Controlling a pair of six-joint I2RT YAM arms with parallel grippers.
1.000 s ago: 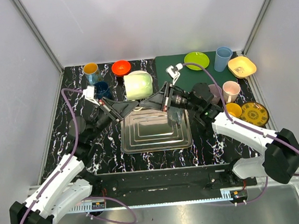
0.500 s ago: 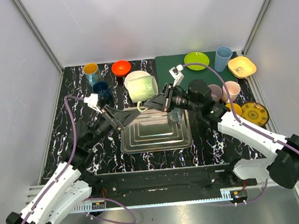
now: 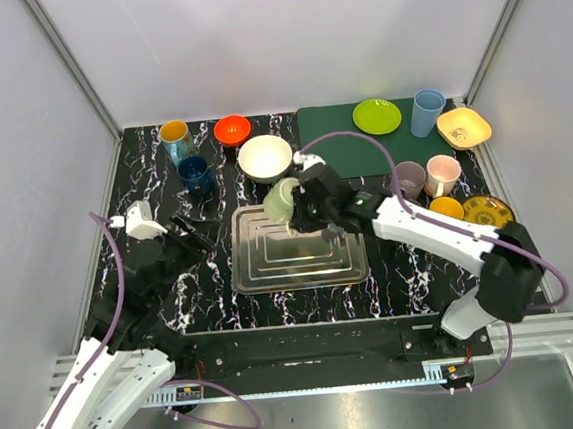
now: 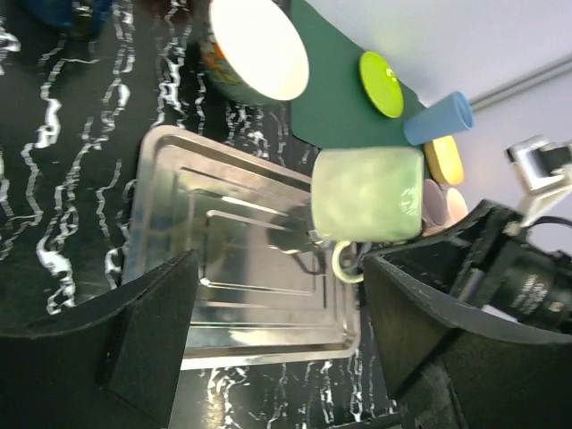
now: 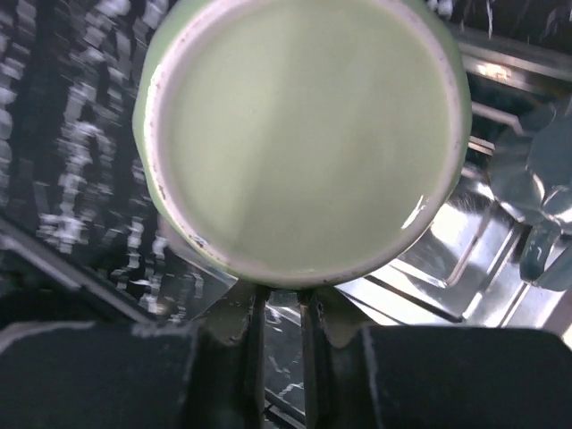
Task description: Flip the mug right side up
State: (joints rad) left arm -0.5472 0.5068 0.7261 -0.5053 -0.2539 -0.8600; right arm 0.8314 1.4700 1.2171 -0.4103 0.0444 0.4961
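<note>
The light green mug [image 3: 283, 200] hangs tilted over the middle of the steel tray's far edge. My right gripper [image 3: 304, 211] is shut on it. In the right wrist view the mug's flat, pale-ringed end [image 5: 304, 134] faces the camera, and the narrow-set fingers [image 5: 255, 335] reach under its lower edge. In the left wrist view the mug [image 4: 366, 192] lies sideways above the tray [image 4: 223, 268] with its handle [image 4: 344, 264] pointing down. My left gripper [image 4: 281, 331] stands open and empty, well to the left of the mug [image 3: 190, 235].
A white bowl [image 3: 265, 158] sits just behind the tray. A dark blue mug [image 3: 195, 172], an orange bowl [image 3: 231, 129] and a yellow-lined cup [image 3: 173, 136] are at the back left. A green plate [image 3: 376, 116], a blue tumbler [image 3: 426, 112], a yellow dish [image 3: 463, 127] and pink cups [image 3: 443, 173] crowd the right.
My left gripper opened, let go of the mug and pulled back to the left. The right arm swung the mug down, to the middle of the tray's far edge.
</note>
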